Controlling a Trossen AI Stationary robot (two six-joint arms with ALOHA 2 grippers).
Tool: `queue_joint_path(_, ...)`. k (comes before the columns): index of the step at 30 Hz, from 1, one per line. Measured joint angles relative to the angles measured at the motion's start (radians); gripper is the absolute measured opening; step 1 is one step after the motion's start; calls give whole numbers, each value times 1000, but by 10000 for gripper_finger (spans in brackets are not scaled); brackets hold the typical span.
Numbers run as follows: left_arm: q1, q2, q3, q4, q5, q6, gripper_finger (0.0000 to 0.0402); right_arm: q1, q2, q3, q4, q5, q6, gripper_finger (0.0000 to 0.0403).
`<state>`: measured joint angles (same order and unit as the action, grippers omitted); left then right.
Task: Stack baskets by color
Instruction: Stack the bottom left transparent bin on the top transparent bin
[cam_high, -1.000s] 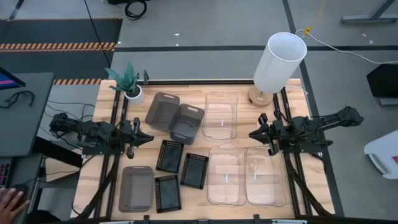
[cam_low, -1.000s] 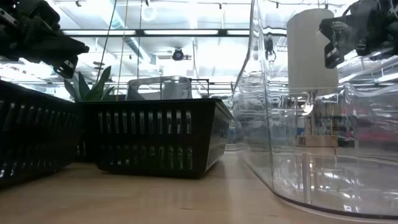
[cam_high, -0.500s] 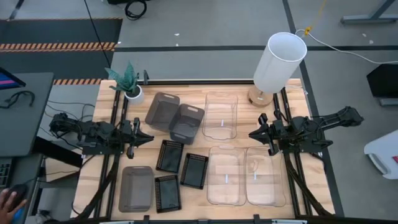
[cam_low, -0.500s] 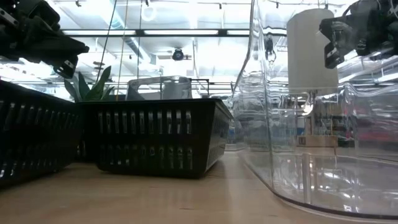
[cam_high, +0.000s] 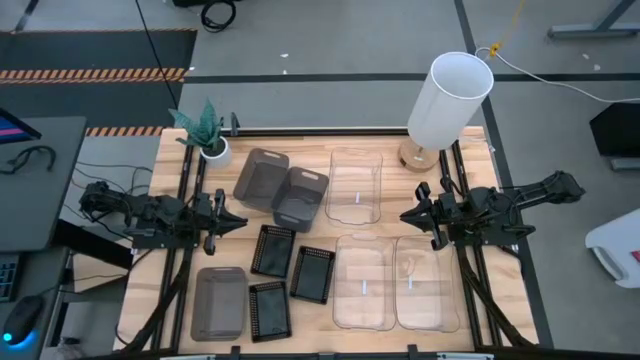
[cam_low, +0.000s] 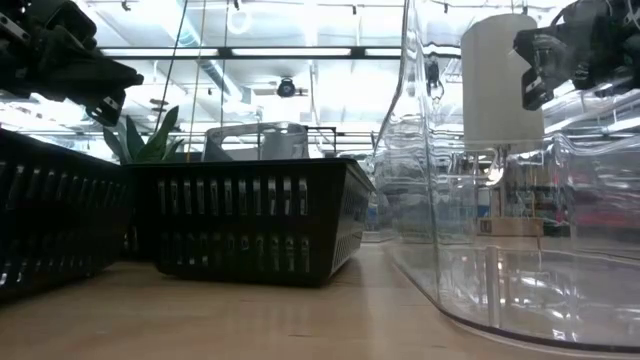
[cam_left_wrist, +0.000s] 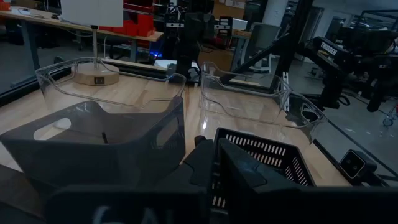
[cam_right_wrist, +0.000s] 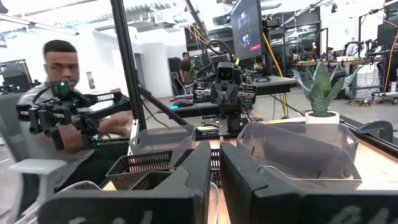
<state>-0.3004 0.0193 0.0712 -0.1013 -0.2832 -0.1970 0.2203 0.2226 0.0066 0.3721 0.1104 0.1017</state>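
Two sets of jaws, both pinched together on nothing; left gripper (cam_high: 232, 222) and right gripper (cam_high: 408, 216) hang mid-surface, unmoved over the last second; only change is a person's hand gone from the high view's lower left corner; so stacking not begun: three clear large plastic baskets (cam_high: 362, 280), three smoky-grey medium baskets (cam_high: 219, 302) and three small black slotted baskets (cam_high: 312, 274) lie unstacked on the wooden surface (cam_high: 500, 300); can't tell whether the two rear grey ones overlap; low view mostly blocked by basket walls.

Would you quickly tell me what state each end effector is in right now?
Left end effector: shut, holding nothing, raised above the table.
Right end effector: shut, holding nothing, raised above the table.
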Motion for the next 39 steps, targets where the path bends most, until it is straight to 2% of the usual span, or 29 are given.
queue_joint_path(30, 0, 0, 0, 0, 0, 0, 36, 0, 0, 0, 0, 0, 0, 41)
queue_joint_path(39, 0, 0, 0, 0, 0, 0, 26, 0, 0, 0, 0, 0, 0, 41)
